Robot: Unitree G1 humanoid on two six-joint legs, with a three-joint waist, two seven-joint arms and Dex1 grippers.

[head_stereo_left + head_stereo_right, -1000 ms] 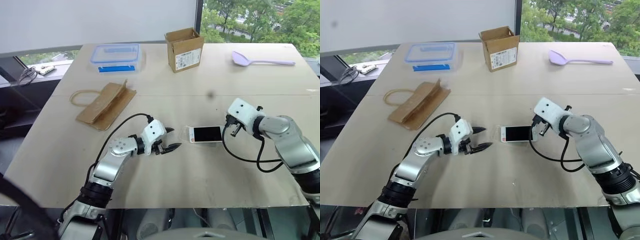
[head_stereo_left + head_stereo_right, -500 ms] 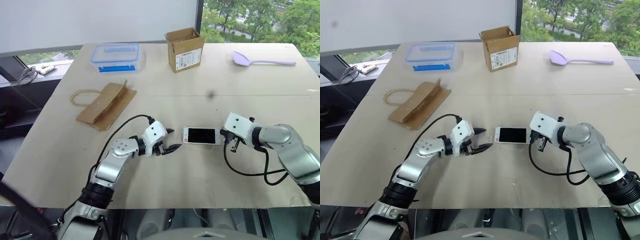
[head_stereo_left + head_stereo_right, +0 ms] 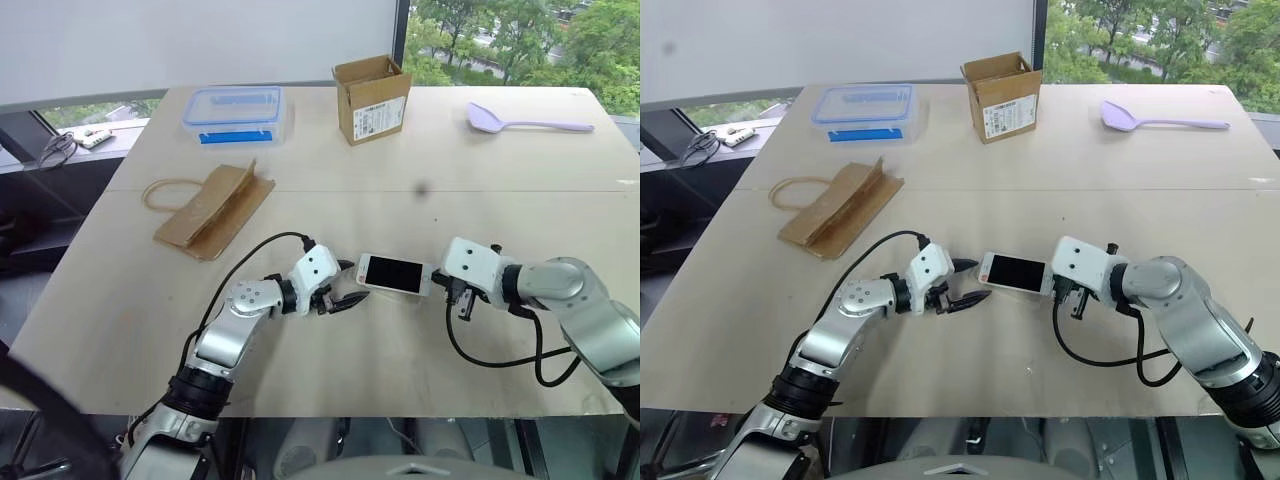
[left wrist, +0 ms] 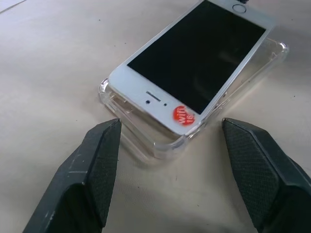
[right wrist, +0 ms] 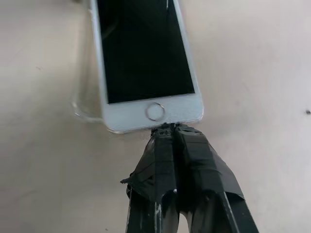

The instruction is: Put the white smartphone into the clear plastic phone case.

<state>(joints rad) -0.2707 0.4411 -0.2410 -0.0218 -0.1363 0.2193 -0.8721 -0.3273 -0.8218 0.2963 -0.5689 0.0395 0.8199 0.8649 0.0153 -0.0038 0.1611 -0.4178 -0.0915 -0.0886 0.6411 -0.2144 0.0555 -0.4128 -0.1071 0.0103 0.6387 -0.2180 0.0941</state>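
Since a second ago the right gripper (image 5: 167, 128) has drawn in toward the middle of the table, and the slim white smartphone with the black glass screen (image 3: 393, 274) has slid along ahead of it toward the left gripper (image 3: 343, 283), turning a little askew on the way. That right gripper's two black fingers are pressed together, their tips against the phone's home-button end. The phone lies screen up on the thin clear plastic phone case (image 4: 165, 143), not seated in it: in the left wrist view the case's rim sticks out past the earpiece end and along one long side, and the phone sits crooked across it. An orange round sticker (image 4: 183, 115) marks the corner beside the earpiece. The left gripper rests low on the pale wooden table (image 3: 430, 360) with its fingers (image 4: 99, 160) spread wide, just short of the case's near end, holding nothing. Farther back lie a folded brown paper bag (image 3: 213, 207), a clear blue-rimmed food box (image 3: 237, 112), an open cardboard box (image 3: 371, 97) and a lilac plastic spoon (image 3: 525, 120)
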